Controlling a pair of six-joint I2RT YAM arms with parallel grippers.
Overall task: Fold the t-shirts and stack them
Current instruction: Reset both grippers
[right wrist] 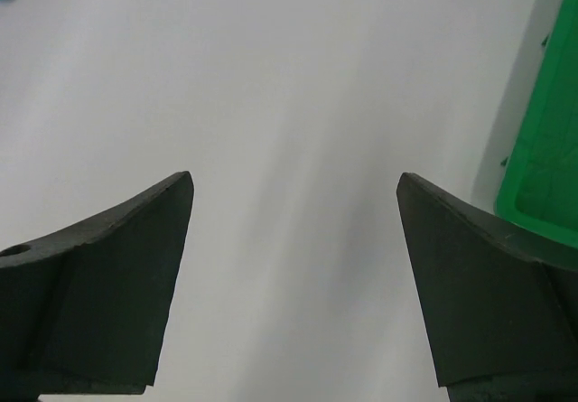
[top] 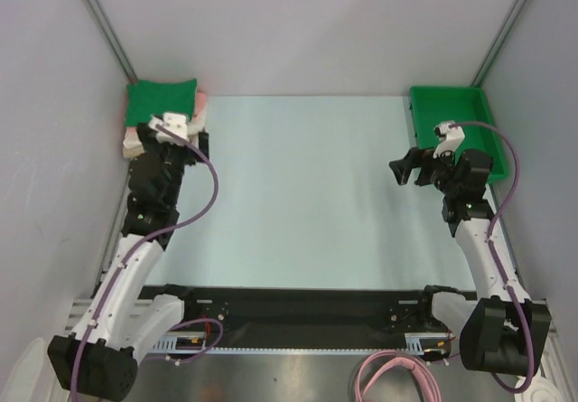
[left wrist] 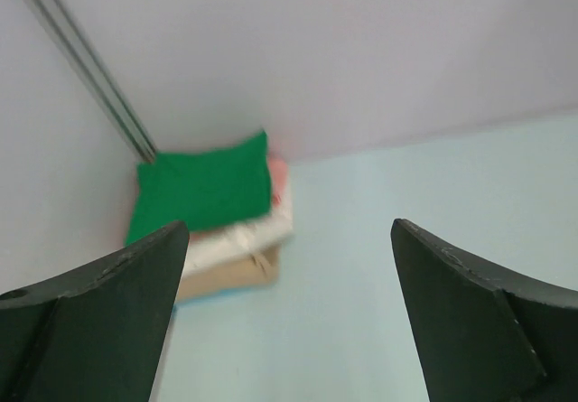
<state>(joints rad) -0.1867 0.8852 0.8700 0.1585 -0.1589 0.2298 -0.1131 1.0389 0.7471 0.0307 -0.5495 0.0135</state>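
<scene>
A stack of folded t-shirts sits in the far left corner of the table. The green t-shirt [top: 160,102] lies on top. In the left wrist view the green one [left wrist: 203,188] lies over salmon pink [left wrist: 279,175], white [left wrist: 237,239] and tan [left wrist: 226,274] shirts. My left gripper [top: 172,135] is open and empty, just in front of the stack; its jaws stand wide apart [left wrist: 289,239]. My right gripper [top: 408,168] is open and empty over bare table at the right, with only the table between its jaws [right wrist: 293,194].
A rigid green plastic bin [top: 452,117] stands at the far right corner, right of my right gripper; its edge shows in the right wrist view [right wrist: 546,167]. Grey walls close in the table on three sides. The pale table top [top: 298,194] lies between the arms.
</scene>
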